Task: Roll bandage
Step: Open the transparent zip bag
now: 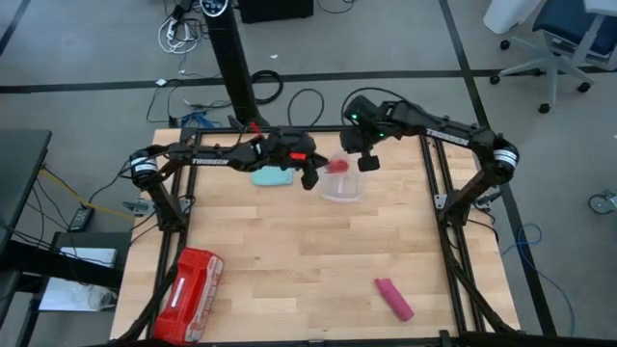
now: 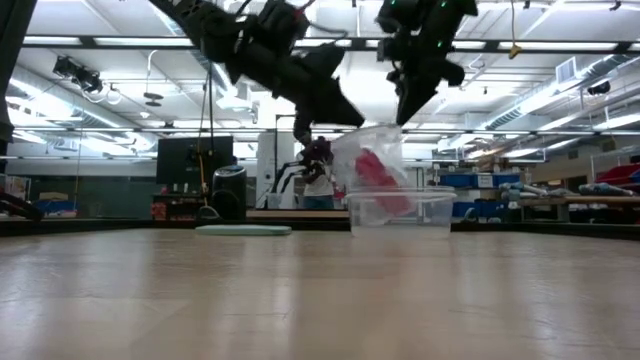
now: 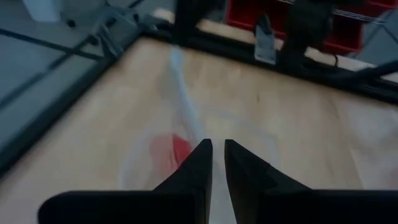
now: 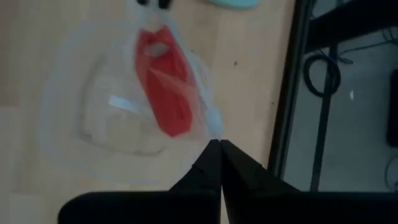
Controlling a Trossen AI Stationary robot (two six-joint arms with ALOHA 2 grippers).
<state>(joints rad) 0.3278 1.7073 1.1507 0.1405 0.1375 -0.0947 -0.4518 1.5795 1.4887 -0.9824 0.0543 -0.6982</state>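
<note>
The bandage (image 1: 393,299), a small dusky pink roll, lies on its side near the table's front right, far from both grippers. At the far middle, a clear plastic bag (image 2: 375,165) with a bright red lump (image 4: 165,87) inside hangs over a clear tub (image 2: 400,215). My left gripper (image 1: 310,178), slightly open, and my right gripper (image 1: 367,162), shut, are both at the bag's top, one on each side. My left gripper is at a thin edge of the clear bag (image 3: 198,127), its two fingertips slightly apart, coming slanting down from the table's left. The film runs away from the fingers as a pale strip. My right gripper pinches the bag's top edge (image 4: 214,127) at its fingertips, pointing steeply down from above. The bag hangs below the fingers, its lower end inside the tub.
A teal pad (image 1: 272,176) lies just left of the tub, under the left arm. A glossy red case (image 1: 188,294) sits at the front left corner. Bare wooden table (image 1: 289,251) spreads across the middle and front.
</note>
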